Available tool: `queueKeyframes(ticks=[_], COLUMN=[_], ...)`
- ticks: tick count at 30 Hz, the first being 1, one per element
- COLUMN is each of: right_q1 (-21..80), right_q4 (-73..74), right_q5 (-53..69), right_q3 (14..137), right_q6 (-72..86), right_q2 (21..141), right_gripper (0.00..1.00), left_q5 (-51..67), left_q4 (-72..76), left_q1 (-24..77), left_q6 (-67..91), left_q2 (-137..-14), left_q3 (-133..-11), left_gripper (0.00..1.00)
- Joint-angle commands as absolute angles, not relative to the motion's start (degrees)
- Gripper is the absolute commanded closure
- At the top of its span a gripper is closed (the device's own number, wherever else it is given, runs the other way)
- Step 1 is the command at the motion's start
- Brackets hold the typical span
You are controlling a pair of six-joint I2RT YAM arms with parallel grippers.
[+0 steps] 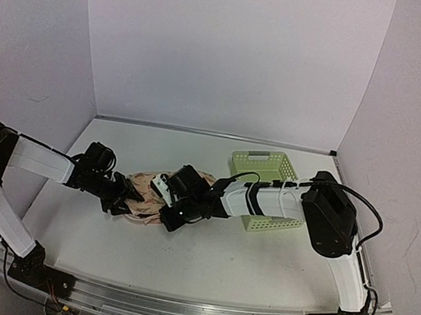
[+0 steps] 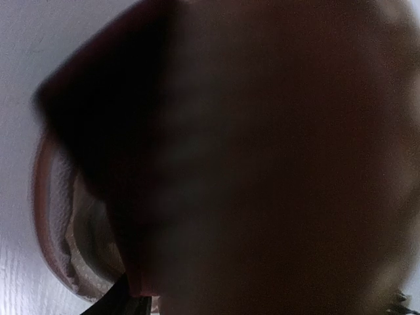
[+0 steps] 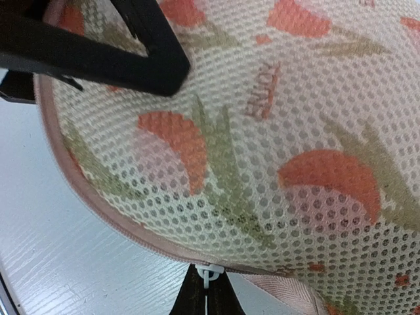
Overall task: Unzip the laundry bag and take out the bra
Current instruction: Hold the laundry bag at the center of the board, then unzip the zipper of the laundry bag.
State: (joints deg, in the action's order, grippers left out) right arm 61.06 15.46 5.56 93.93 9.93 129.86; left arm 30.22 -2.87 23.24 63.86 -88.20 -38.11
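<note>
laundry bag [image 3: 282, 118] — right hand [image 3: 207, 300] pinches its zipper pull [image 3: 206, 275]

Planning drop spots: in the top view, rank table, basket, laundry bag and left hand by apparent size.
1. Table
2. Basket and bag: they look about alike, and the bag is partly covered, so they are unranked.
3. Left hand

Top cam overhead, from rear; wrist cams v. close on laundry bag [image 3: 295, 98].
</note>
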Motion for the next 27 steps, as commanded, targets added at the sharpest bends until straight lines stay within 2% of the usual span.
queueKeyframes(ticks=[1, 3, 7, 19, 27], right_q1=[61.0, 61.0, 61.0, 58.4, 55.1], right_q4=[12.6, 12.3, 12.3, 11.8, 11.6], right_q5=[6.6, 6.7, 6.5, 1.8, 1.7], right_q3=[92.7, 92.2, 91.0, 80.8, 76.1], right_q6=[9.8, 9.6, 9.1, 8.9, 8.2], right_q2=[125.1, 124.7, 124.0, 118.7, 116.2], right_gripper=[1.0, 1.0, 1.0, 1.0, 1.0], left_q5=[30.2, 30.5, 31.0, 32.1, 33.5], left_q4=[-0.2, -0.3, -0.3, -5.6, -10.1], left_q1=[23.7, 23.6, 23.6, 23.2, 18.2], left_q6=[62.3, 61.7, 60.8, 53.7, 47.8], left_q2=[-91.2, -91.9, -92.4, -92.0, -89.6], left_q3=[-38.0, -38.3, -39.1, -40.0, -39.1], left_gripper=[0.56, 0.68, 1.0, 1.0, 1.0])
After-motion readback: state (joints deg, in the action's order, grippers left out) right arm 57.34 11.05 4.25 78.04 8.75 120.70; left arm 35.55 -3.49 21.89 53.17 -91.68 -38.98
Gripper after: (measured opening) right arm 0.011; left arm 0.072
